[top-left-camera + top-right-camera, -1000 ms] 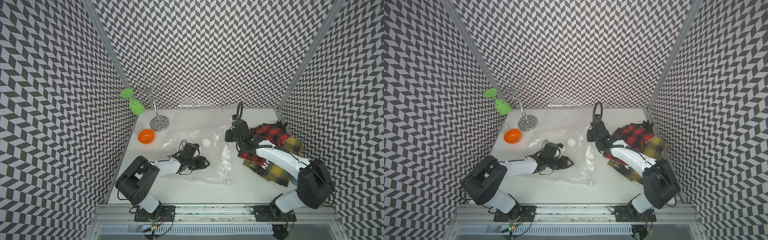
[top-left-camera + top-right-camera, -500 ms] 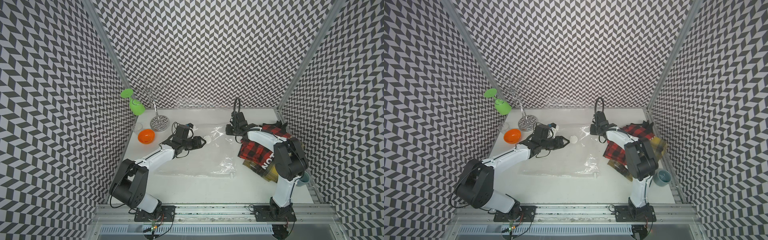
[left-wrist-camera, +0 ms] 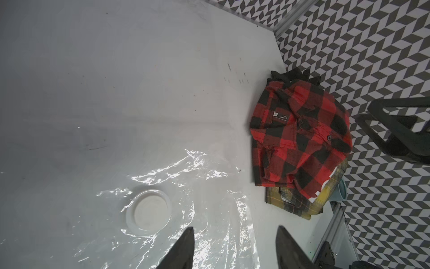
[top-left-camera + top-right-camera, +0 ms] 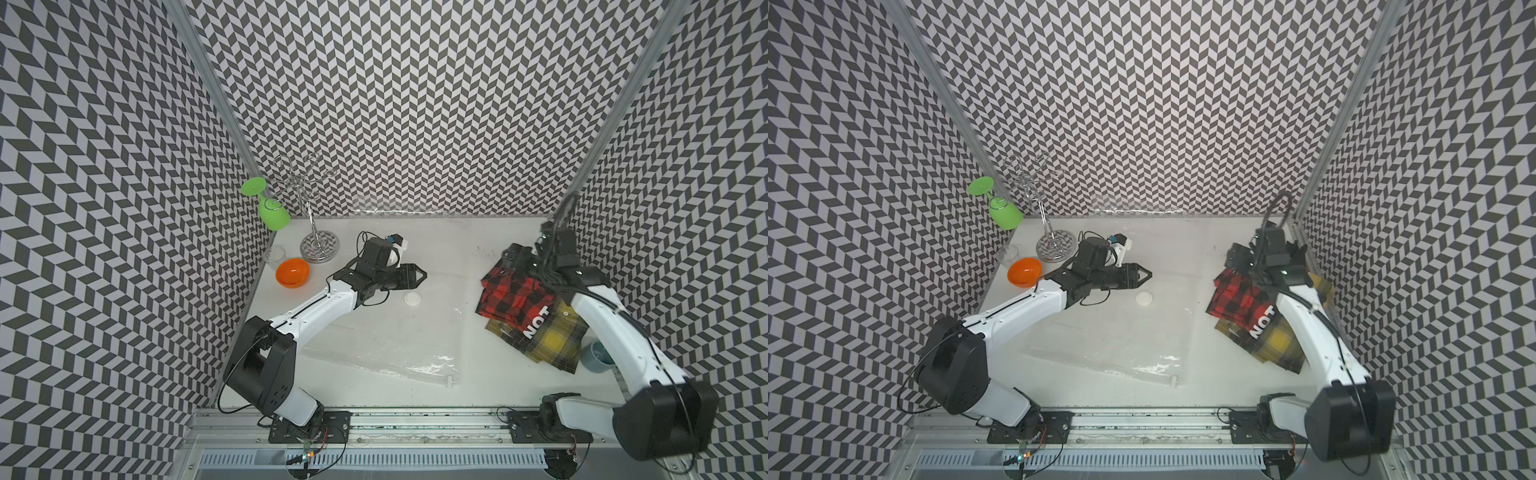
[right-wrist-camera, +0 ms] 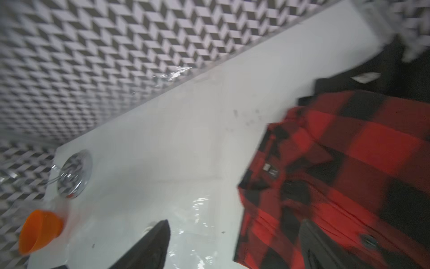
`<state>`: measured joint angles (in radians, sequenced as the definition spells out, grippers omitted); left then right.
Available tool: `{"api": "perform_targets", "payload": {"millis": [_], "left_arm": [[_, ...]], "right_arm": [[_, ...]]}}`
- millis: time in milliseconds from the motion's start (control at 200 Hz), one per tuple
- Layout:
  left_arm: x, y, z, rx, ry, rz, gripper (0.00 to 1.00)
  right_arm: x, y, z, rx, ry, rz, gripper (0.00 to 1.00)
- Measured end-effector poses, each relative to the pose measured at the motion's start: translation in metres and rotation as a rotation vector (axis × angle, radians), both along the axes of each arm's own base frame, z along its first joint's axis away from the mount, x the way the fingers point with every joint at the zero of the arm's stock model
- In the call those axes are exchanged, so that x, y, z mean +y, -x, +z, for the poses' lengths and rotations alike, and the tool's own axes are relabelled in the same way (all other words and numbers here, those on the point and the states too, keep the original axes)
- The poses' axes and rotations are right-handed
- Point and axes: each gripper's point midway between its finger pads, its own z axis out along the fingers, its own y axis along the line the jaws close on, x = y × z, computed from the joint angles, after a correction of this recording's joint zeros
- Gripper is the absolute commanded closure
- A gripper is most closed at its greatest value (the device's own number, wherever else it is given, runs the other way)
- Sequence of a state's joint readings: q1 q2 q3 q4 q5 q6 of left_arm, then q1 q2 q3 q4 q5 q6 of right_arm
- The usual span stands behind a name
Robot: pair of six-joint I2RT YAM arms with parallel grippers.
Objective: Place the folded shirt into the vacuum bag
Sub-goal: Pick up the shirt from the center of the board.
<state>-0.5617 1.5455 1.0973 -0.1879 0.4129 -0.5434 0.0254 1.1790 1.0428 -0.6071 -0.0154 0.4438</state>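
- The shirt [image 4: 509,291], at the right of the frame, lies outside the flat bag [image 4: 386,345] at centre; nothing is packed yet.
- The left gripper [image 3: 235,229] and right gripper [image 5: 235,223] both stand apart and empty.

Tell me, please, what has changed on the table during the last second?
The right claw, shut at the vacuum bag a second ago, has opened and swung away to the edge of the red plaid shirt. The left claw moved toward the back wall and hovers open near the valve cap. The bag still lies spread flat. The shirt, orange bowl and glass rack stayed in place.
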Motion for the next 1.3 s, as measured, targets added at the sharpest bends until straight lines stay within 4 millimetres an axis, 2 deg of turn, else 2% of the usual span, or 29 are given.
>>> {"api": "perform_targets", "payload": {"millis": [40, 85, 165, 230, 356, 466, 561, 666, 771, 916, 926, 931, 936, 941, 961, 1016, 1092, 1217, 1297], "left_arm": [[-0.005, 0.003, -0.002, 0.002, -0.001, -0.013, 0.43], [-0.009, 0.005, -0.005, 0.006, -0.003, -0.024, 0.43], [-0.016, 0.009, -0.01, 0.015, -0.007, -0.044, 0.43], [-0.019, 0.012, -0.013, 0.02, -0.01, -0.053, 0.43], [-0.023, 0.014, -0.014, 0.019, -0.009, -0.063, 0.43], [-0.022, 0.016, -0.018, 0.019, -0.005, -0.061, 0.43], [-0.019, 0.02, -0.029, 0.044, -0.011, -0.054, 0.43], [-0.017, 0.024, -0.041, 0.067, -0.013, -0.046, 0.43], [-0.019, 0.022, -0.057, 0.09, -0.018, -0.043, 0.44], [-0.018, 0.029, -0.102, 0.186, -0.044, -0.036, 0.44], [-0.017, 0.03, -0.106, 0.197, -0.047, -0.035, 0.44], [-0.017, 0.031, -0.107, 0.2, -0.047, -0.034, 0.44], [-0.017, 0.032, -0.109, 0.204, -0.049, -0.034, 0.44], [-0.017, 0.032, -0.11, 0.207, -0.051, -0.034, 0.44], [-0.016, 0.035, -0.116, 0.222, -0.055, -0.033, 0.44], [-0.014, 0.041, -0.127, 0.253, -0.064, -0.03, 0.44], [-0.014, 0.047, -0.134, 0.277, -0.064, -0.03, 0.44], [-0.017, 0.044, -0.13, 0.271, -0.039, -0.027, 0.44], [-0.018, 0.043, -0.128, 0.267, -0.03, -0.025, 0.44]], "right_arm": [[-0.023, 0.017, -0.007, 0.028, 0.014, -0.079, 0.0], [-0.037, 0.031, -0.014, 0.055, 0.024, -0.132, 0.01], [-0.051, 0.05, -0.03, 0.098, 0.022, -0.18, 0.01], [-0.056, 0.057, -0.047, 0.133, -0.001, -0.196, 0.03], [-0.053, 0.064, -0.09, 0.226, -0.065, -0.191, 0.08], [-0.043, 0.066, -0.118, 0.29, -0.151, -0.166, 0.16], [-0.034, 0.066, -0.13, 0.296, -0.225, -0.151, 0.26], [-0.027, 0.064, -0.133, 0.27, -0.282, -0.144, 0.26], [-0.024, 0.06, -0.125, 0.214, -0.303, -0.132, 0.26], [-0.024, 0.048, -0.098, 0.109, -0.305, -0.111, 0.26], [-0.024, 0.048, -0.097, 0.104, -0.305, -0.11, 0.29], [-0.024, 0.047, -0.095, 0.1, -0.305, -0.109, 0.52], [-0.024, 0.047, -0.095, 0.099, -0.305, -0.109, 0.64], [-0.024, 0.046, -0.093, 0.094, -0.306, -0.108, 0.7], [-0.021, 0.043, -0.088, 0.081, -0.327, -0.099, 0.78], [-0.013, 0.035, -0.073, 0.044, -0.393, -0.084, 0.85], [-0.001, 0.025, -0.051, -0.003, -0.468, -0.057, 0.86], [0.026, 0.001, -0.01, -0.101, -0.576, 0.003, 0.91], [0.051, -0.01, 0.007, -0.142, -0.65, 0.036, 0.94]]}}
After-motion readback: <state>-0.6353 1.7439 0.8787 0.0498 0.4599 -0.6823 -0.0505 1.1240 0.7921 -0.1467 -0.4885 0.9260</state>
